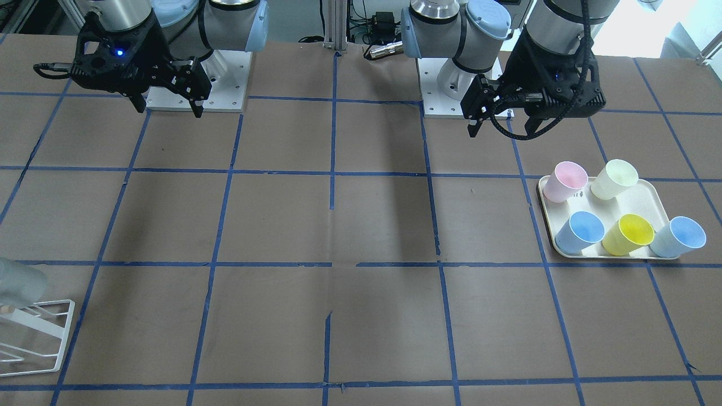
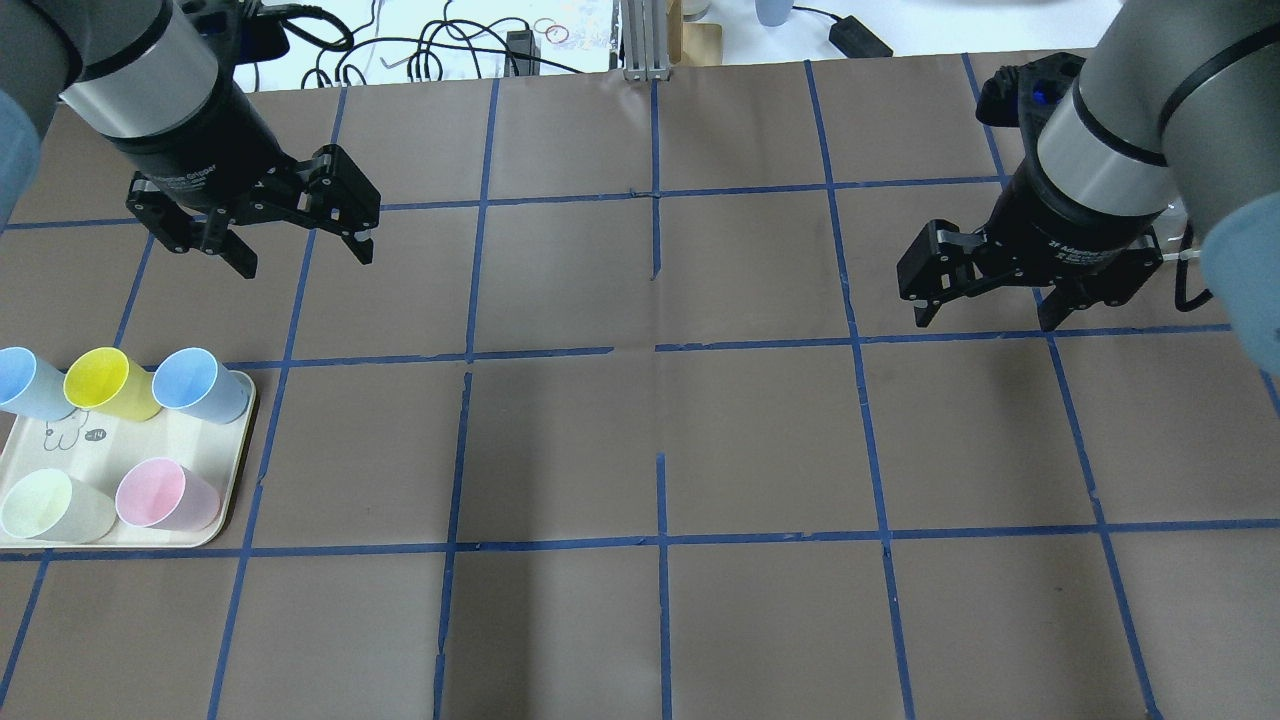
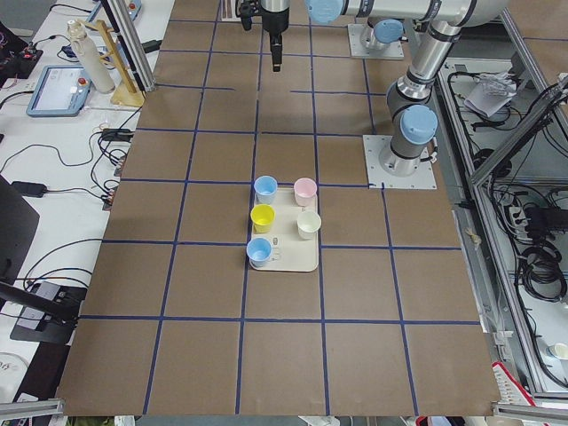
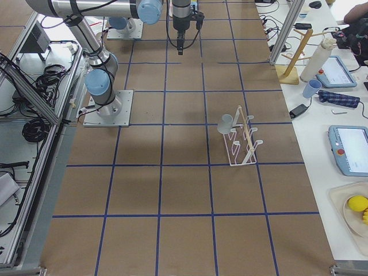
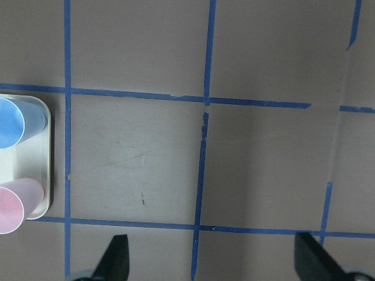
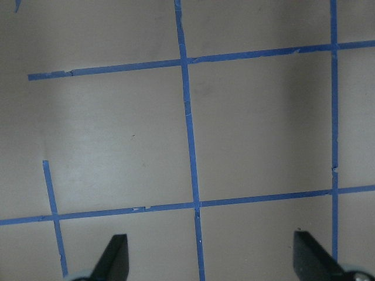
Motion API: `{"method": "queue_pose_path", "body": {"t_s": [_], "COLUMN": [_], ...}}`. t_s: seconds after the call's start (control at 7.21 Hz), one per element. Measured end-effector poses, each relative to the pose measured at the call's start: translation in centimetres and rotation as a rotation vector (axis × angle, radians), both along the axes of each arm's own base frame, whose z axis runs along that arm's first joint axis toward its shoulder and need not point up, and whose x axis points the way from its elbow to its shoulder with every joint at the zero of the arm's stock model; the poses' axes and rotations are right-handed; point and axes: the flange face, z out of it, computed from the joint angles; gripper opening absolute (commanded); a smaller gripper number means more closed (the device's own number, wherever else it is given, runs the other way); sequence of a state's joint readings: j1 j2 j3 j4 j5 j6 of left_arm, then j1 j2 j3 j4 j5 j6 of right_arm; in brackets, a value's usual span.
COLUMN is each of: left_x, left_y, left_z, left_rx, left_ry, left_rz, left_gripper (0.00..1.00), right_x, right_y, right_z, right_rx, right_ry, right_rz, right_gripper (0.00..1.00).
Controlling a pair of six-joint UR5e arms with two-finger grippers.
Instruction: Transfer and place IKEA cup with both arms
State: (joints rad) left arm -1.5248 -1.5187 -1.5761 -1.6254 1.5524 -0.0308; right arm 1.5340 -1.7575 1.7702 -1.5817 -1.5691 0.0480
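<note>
On the cream tray (image 2: 100, 455) you have a pink cup (image 2: 165, 495), pale green cup (image 2: 50, 505), yellow cup (image 2: 105, 383) and two light blue cups (image 2: 195, 385). Grey IKEA cup (image 4: 225, 122): hung on the white wire rack (image 4: 244, 150). Left gripper (image 2: 305, 262), right gripper (image 2: 985, 320): fingers spread.

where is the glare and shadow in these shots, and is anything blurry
Front-facing view: blown-out glare in the top right corner, a broad soft shadow down the middle of the table, and the grey cup at the left edge looks smeared. Overhead view: similar soft shadow patches, no glare on the table. Wrist views: in focus.
</note>
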Motion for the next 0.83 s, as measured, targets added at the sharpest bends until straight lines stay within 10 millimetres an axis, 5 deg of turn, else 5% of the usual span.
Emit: {"method": "queue_pose_path", "body": {"t_s": [0.55,0.83], "left_x": [0.0,0.0], "left_y": [0.0,0.0], "left_z": [-0.1,-0.1], "left_rx": [0.003,0.003], "left_ry": [0.002,0.003], "left_rz": [0.000,0.000], "left_gripper": [1.00,1.00], "right_x": [-0.5,-4.4], "right_y": [-1.0,-3.1], "right_z": [-1.1,-1.9], "right_rx": [0.023,0.010], "right_ry": [0.005,0.000], "right_rz": [-0.008,-0.025], "right_gripper": [1.00,1.00]}}
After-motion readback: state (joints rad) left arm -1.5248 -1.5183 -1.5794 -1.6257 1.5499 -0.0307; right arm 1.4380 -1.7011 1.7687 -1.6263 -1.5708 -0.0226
